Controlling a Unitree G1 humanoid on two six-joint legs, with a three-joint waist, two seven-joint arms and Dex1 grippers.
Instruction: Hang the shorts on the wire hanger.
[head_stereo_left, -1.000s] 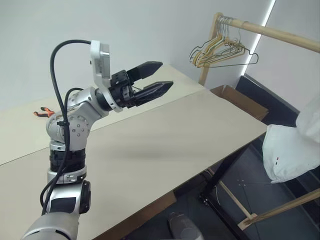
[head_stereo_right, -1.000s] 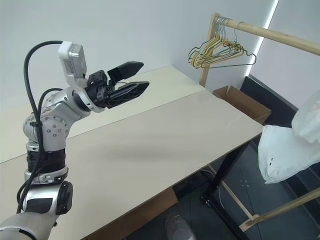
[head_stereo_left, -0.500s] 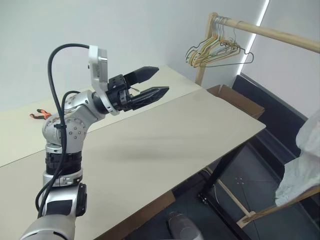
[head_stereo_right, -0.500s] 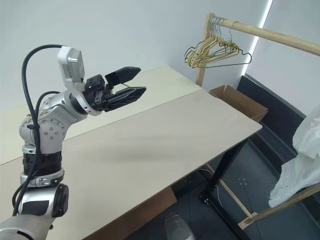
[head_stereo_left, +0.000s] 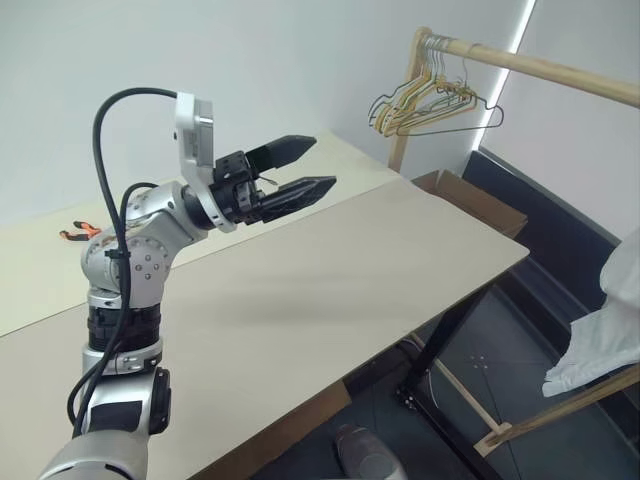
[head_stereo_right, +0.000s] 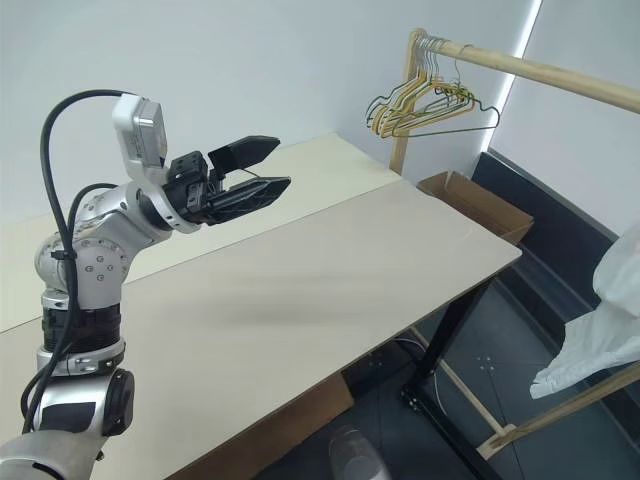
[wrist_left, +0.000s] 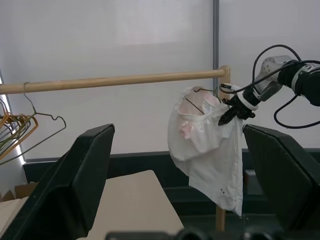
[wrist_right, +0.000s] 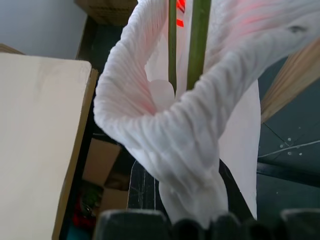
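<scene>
shorts hang off to the right, pinched by the right arm, wire already inside the waistband

nearest in the head views is the left gripper (head_stereo_left: 298, 168), raised over the pale surface (head_stereo_left: 330, 290) at about 10 o'clock, its two black fingers spread wide with nothing between them, tips aimed toward 3 o'clock. it holds no part of the job yet and stands well apart from the cloth.

further out, past the surface's right corner at about 4 o'clock, the shorts (head_stereo_left: 608, 320) hang as a white drape at the frame's edge, in front of a slanted wooden bar of the rack. in the left wrist view they appear straight ahead between that arm's open fingers: the right gripper (wrist_left: 226, 113) is clamped shut on the gathered waistband, and the cloth falls down from that pinch, so its long axis runs near vertical, waistband up, hem with two small dark marks down.

the right wrist view looks along the bunched waistband: the wire hanger (wrist_right: 172, 45) shows as two thin olive-grey strands going in through the opening, running away from the fingers. so the wire lies just beyond the right pinch. my judgement: the right arm is the nearer one by far, and any next move turns on drawing the waistband along those strands.

farthest, at about 1 o'clock, a bunch of yellowish hangers (head_stereo_left: 425, 100) sits on the wooden rail (head_stereo_left: 540, 68), with a cardboard box (head_stereo_left: 470, 198) below.
</scene>
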